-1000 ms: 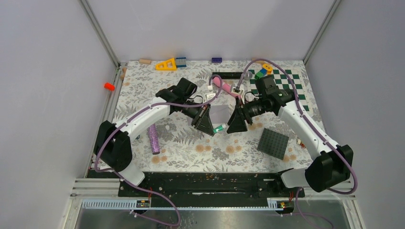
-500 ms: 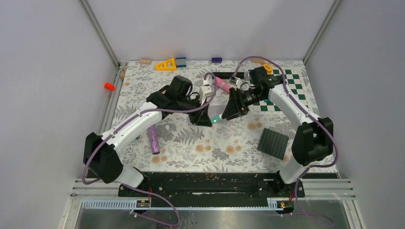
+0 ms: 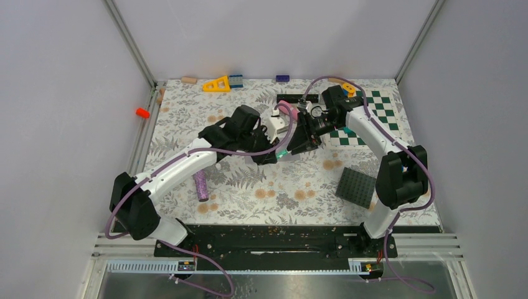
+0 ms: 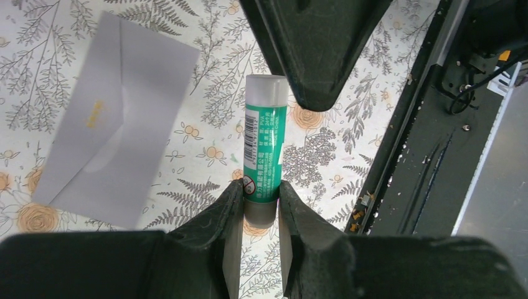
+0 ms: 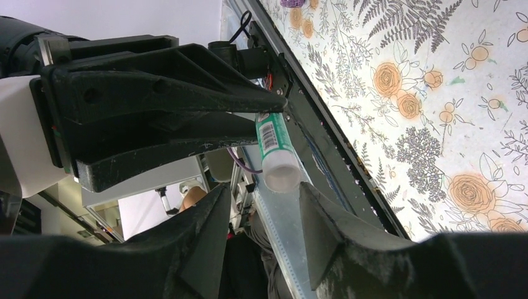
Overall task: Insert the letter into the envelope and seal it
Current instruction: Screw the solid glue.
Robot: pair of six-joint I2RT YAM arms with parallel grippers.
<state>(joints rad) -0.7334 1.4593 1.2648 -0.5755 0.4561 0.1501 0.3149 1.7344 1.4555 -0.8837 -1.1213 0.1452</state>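
My left gripper (image 4: 260,190) is shut on the lower end of a green glue stick (image 4: 266,140) and holds it above the table. In the top view the left gripper (image 3: 272,154) and my right gripper (image 3: 292,144) meet tip to tip over the table's middle. The right gripper (image 5: 264,199) is open, and the stick's white cap (image 5: 279,177) lies just between its fingertips. The light grey envelope (image 4: 118,124) lies flat on the floral table below, flap side up. The tan letter is out of view.
A pink cylinder (image 3: 287,111) and a black bar (image 3: 296,98) lie behind the grippers. The green-and-white checkerboard (image 3: 373,115) is at the back right and a dark grey studded plate (image 3: 357,187) at the right front. A purple cylinder (image 3: 200,184) lies on the left.
Both grippers have moved toward the back. The right gripper has closed in on the left, so its open jaws now straddle the glue stick's cap.
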